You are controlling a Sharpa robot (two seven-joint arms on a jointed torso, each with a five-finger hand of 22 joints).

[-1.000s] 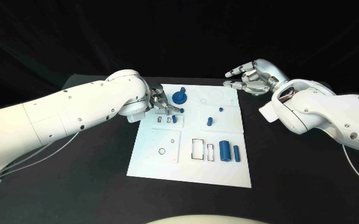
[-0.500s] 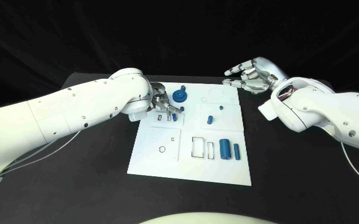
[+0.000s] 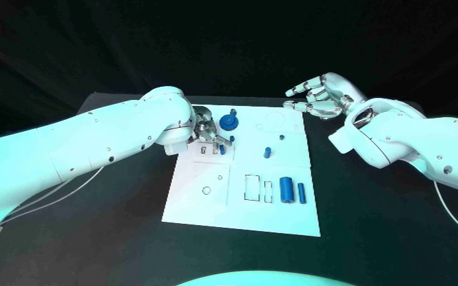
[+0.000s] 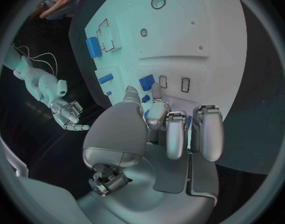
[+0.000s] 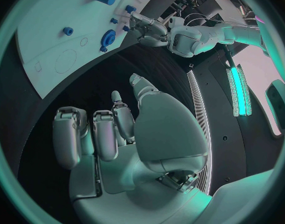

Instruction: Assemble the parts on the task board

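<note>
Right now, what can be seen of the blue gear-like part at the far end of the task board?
The blue gear-like part is a round, toothed-looking disc of matte blue plastic with a smaller raised disc on its top. It stands on the far end of the white task board, beside a faint circular outline. The left hand works just next to it, fingers curled over smaller blue pieces; whether they touch the gear is unclear. The right hand hovers well away, holding nothing.
</note>
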